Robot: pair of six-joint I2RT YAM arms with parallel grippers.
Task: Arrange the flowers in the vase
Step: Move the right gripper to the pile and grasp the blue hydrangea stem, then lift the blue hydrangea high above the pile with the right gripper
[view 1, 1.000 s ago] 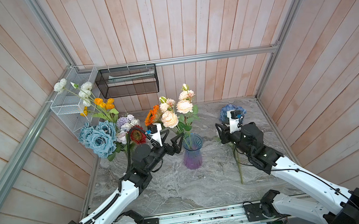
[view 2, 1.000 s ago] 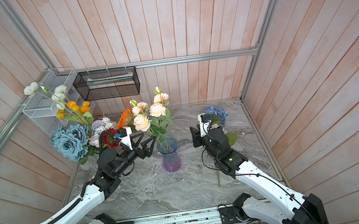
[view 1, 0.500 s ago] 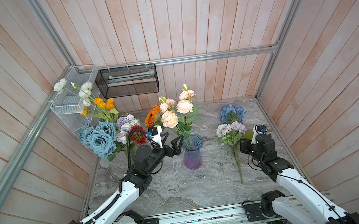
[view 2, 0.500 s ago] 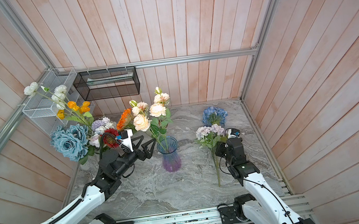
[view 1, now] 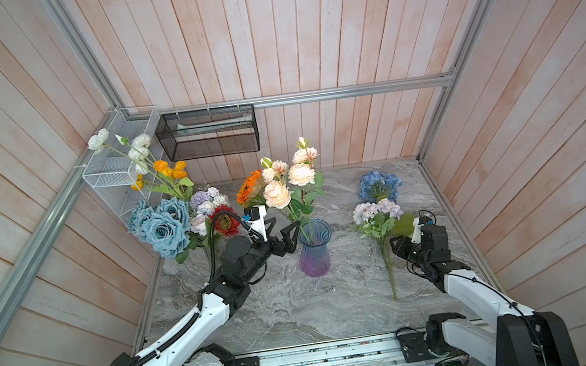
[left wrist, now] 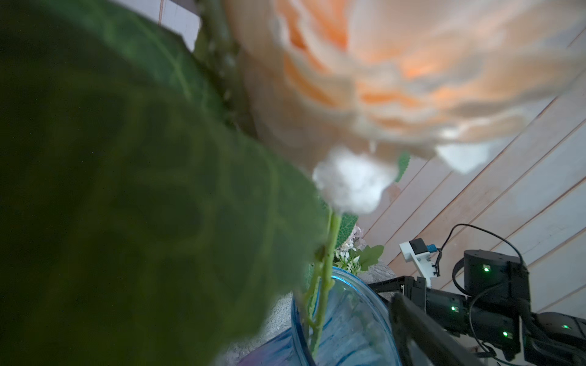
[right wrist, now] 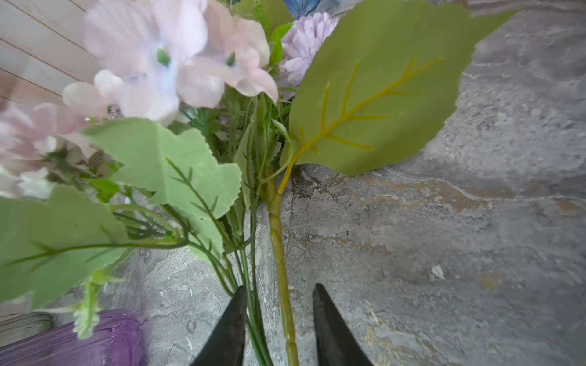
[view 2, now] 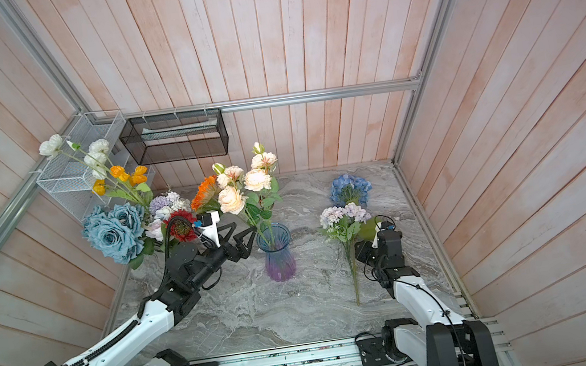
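Though loose, stems (right wrist: 276, 228) between right tool (right wrist: 279, 286)

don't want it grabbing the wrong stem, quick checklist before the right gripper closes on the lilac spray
1. Right gripper astride lilac-white spray stems: ok, jaws open.
2. Only that spray between the jaws: not ok, a yellow-green stem lies there too.
3. Vase upright: ok, holding peach roses.
4. Left gripper clear of the vase rim: cannot tell, open close beside it.
5. Table bare between spray and vase: ok.
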